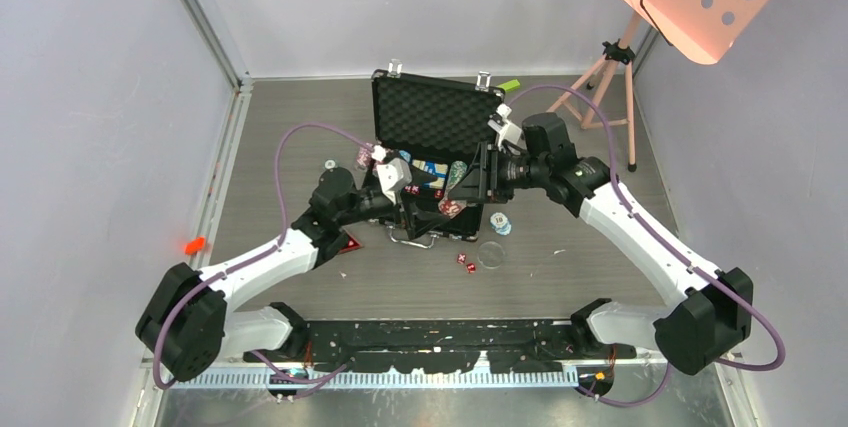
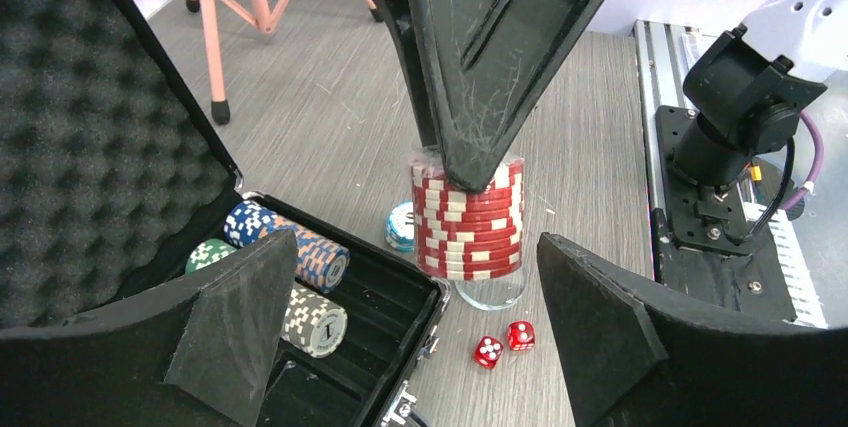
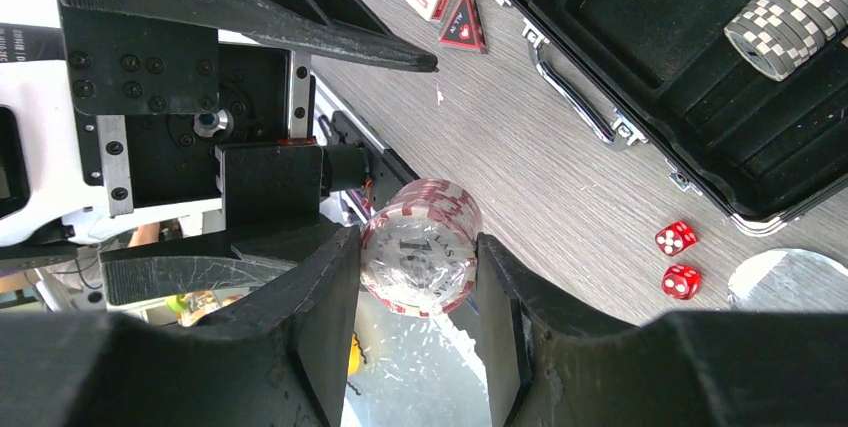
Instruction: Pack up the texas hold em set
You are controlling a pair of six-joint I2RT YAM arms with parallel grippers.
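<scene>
Jaws on our right arm pinch the red stack [image 3: 420,260] by its rim, upright, just off the front corner of the open case [image 2: 385,297], and we judge its slots lie toward our spread left jaws.

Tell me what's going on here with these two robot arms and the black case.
Two arms are packing a poker set into an open black briefcase. The right gripper is shut on a red chip stack, held in the air close to the case. The left gripper is open and holds nothing. Several chip stacks already lie in the case. Two red dice, a clear disc, a red triangle and a loose chip lie outside on the table.
</scene>
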